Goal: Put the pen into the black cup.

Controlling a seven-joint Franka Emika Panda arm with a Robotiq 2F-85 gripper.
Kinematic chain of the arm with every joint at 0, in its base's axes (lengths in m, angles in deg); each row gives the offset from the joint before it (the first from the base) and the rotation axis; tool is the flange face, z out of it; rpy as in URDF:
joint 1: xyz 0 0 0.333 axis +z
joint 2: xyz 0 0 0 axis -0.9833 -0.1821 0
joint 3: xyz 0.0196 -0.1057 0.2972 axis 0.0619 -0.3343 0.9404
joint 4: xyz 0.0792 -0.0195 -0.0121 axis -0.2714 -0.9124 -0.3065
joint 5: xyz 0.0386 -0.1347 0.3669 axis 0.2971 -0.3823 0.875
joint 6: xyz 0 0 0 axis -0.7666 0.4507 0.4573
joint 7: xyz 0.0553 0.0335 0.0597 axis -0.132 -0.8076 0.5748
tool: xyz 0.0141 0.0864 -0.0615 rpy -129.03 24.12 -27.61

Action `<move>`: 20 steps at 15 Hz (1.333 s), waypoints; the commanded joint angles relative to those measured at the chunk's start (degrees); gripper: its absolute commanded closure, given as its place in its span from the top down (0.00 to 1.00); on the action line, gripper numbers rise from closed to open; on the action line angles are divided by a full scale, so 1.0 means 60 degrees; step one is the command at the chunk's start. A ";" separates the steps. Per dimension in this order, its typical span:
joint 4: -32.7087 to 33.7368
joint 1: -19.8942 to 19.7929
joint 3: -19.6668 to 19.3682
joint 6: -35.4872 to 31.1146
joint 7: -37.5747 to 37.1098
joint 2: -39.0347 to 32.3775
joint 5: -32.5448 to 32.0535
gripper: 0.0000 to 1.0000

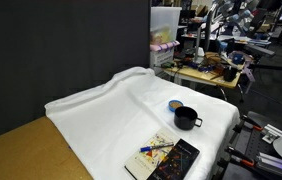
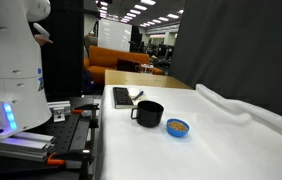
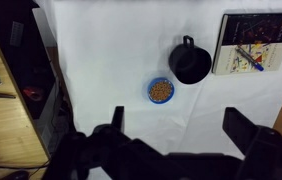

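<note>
White cloth covers the tabletop. In the wrist view's upper right the pen lies on a book just beside the black cup. It is probably light, stiff, thin and apt to roll, so pinch it mid-shaft. At the bottom edge, the tool gapes wide, empty.

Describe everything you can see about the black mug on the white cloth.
The black mug is squat and round, with one loop handle on its side, and looks like smooth ceramic. It stands upright, mouth up; its inside is too dark to show any contents. It rests on the white cloth, between a small blue dish and a book, near both but seemingly touching neither. Nothing grips it.
</note>
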 commanded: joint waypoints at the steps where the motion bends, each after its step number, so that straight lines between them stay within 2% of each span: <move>1: -0.0120 0.0000 0.0550 -0.0067 0.0235 -0.0069 -0.0123 1.00; 6: -0.0671 0.0470 0.1547 -0.0124 0.0201 0.0272 -0.0191 1.00; 10: -0.0506 0.0916 0.2090 -0.0371 -0.0180 0.0058 0.0114 1.00; 12: -0.0437 0.1010 0.2184 -0.0616 -0.0402 0.0002 0.0191 1.00; 13: -0.0529 0.0998 0.2171 -0.0349 -0.0297 0.0115 0.0037 1.00; 20: -0.0510 0.1011 0.2097 -0.0368 -0.0307 0.0059 0.0111 1.00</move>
